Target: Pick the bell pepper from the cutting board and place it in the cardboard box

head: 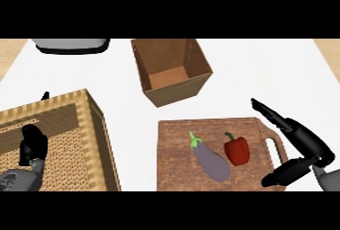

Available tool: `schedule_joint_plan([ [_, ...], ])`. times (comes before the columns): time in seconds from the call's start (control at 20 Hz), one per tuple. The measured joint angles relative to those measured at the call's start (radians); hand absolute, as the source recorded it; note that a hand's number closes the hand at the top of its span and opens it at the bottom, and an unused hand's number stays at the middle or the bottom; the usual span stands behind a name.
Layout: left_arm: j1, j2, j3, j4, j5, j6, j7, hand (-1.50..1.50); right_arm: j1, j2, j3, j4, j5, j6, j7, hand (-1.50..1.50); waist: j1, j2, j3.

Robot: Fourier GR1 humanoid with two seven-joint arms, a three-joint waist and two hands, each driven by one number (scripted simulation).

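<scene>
Nearest, at four o'clock: right hand (pixel 309 141), fingers straight, thumb spread, holding nothing, just beside cutting board (pixel 179 148); at eight o'clock, left hand (pixel 33 144) resting open over woven basket (pixel 73 134); nothing done yet, by the look; bell pepper (pixel 237 150) ungrasped on the board, just beside eggplant (pixel 214 162); grasp, lift and carry all left; cardboard box (pixel 174 94) open at twelve, way apparently unblocked; grey object (pixel 71 45) farthest, at eleven.

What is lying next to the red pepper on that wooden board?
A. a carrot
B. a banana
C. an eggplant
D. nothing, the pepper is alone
C: a purple eggplant with a green stem lies just to the left of the bell pepper, both on the cutting board.
</scene>
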Motion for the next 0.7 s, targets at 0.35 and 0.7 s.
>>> schedule_joint_plan([
  [0.35,-0.039,0.022,-0.022,0.008,0.007,0.013,0.028,0.00,-0.068,-0.090,-0.037,0.192,0.122,0.071,-0.274,-1.50,0.011,-0.003,-0.002],
  [0.7,-0.058,0.041,-0.025,0.017,0.031,-0.009,0.034,0.00,-0.191,-0.187,0.050,0.202,0.344,0.091,-0.223,-1.50,0.019,-0.007,-0.005],
])
